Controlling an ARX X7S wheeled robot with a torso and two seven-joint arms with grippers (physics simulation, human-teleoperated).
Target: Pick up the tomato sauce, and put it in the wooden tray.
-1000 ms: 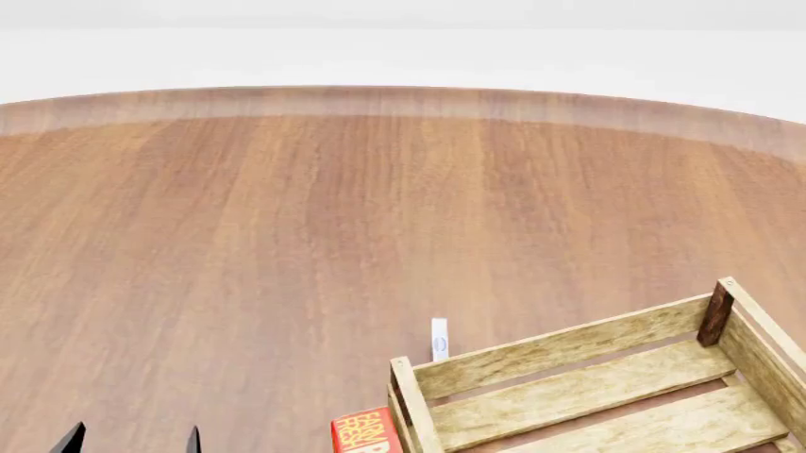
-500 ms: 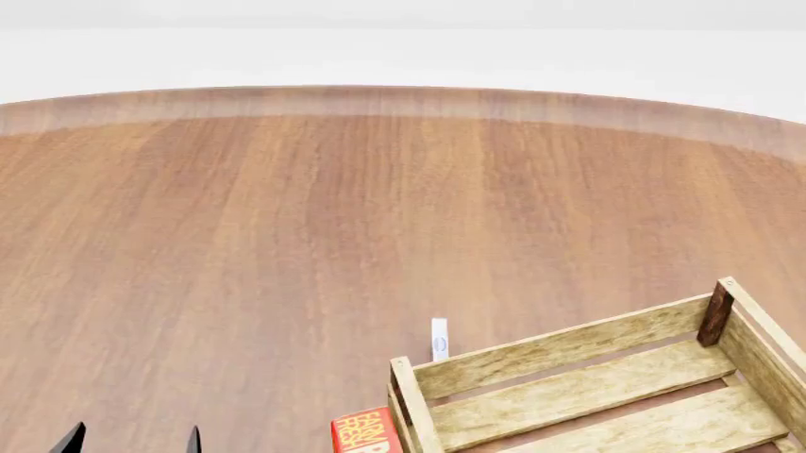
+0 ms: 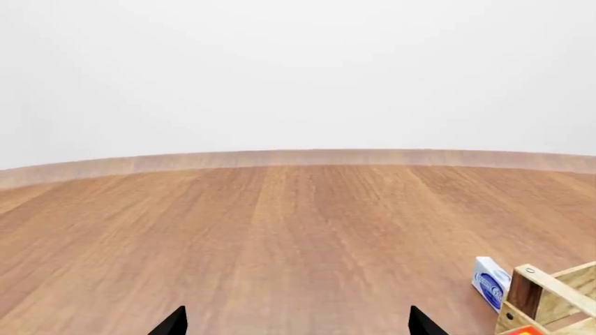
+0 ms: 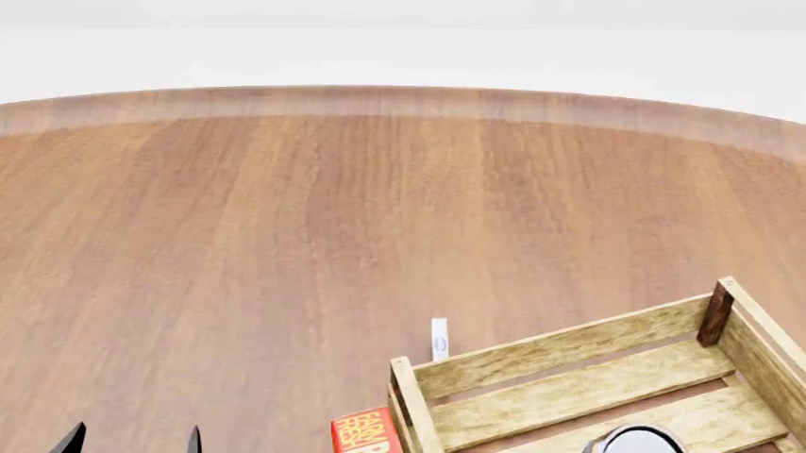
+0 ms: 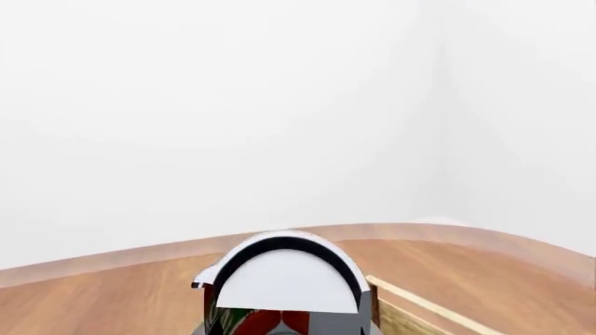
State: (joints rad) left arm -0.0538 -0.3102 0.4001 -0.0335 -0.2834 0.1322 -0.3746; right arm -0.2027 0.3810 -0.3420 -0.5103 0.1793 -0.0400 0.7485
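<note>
The tomato sauce point(image 5: 284, 283) fills the right wrist view close up, with its silvery-white lid above a red and green label. My right gripper point(image 5: 279, 328) is shut on it; its fingers hardly show. In the head view the can's lid point(image 4: 636, 442) peeks in at the bottom edge, over the wooden tray point(image 4: 554, 351), whose pale slats and dark corner post lie at the lower right. The tray's rim also shows in the right wrist view point(image 5: 419, 310). My left gripper point(image 4: 132, 442) is open and empty over bare table at the lower left, its tips wide apart in the left wrist view point(image 3: 296, 324).
A red box point(image 4: 365, 431) stands against the tray's left side. A small white-and-blue box point(image 4: 439, 338) stands just behind the tray's far-left side and also shows in the left wrist view point(image 3: 490, 281). The round wooden table's far edge point(image 4: 403, 99) curves across the back.
The tomato sauce's lid has come into the head view at the bottom edge, over the tray. The left gripper has not moved.
</note>
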